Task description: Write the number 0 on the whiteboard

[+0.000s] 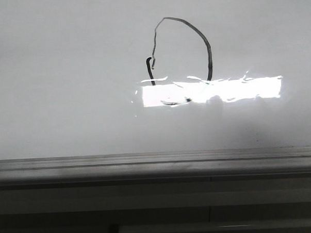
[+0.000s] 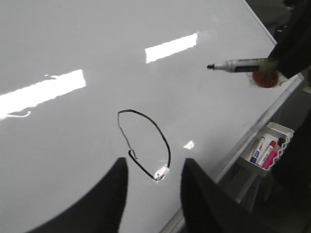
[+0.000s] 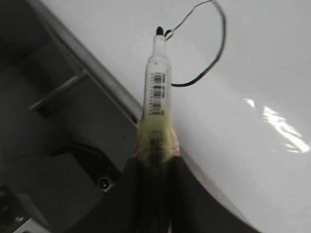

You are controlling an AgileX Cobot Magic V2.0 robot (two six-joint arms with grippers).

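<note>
The whiteboard point(image 1: 66, 74) fills the front view, with the number 0 point(image 1: 208, 55) as a thin black uneven oval; its lower part lies under bright glare. No gripper shows in that view. My left gripper point(image 2: 154, 162) is open and empty above the whiteboard point(image 2: 73, 39), its fingers either side of the 0 point(image 2: 168, 145). My right gripper point(image 3: 155, 162) is shut on a black-tipped marker point(image 3: 158, 92). In the left wrist view the marker point(image 2: 243, 65) is held off the board, well away from the oval. In the right wrist view the 0 point(image 3: 222, 46) lies beyond the tip.
A grey metal edge strip point(image 1: 157, 160) runs along the board's near side. A white tray point(image 2: 269, 145) with several coloured markers hangs beyond the edge. A bright rectangular glare point(image 1: 221, 90) lies on the board.
</note>
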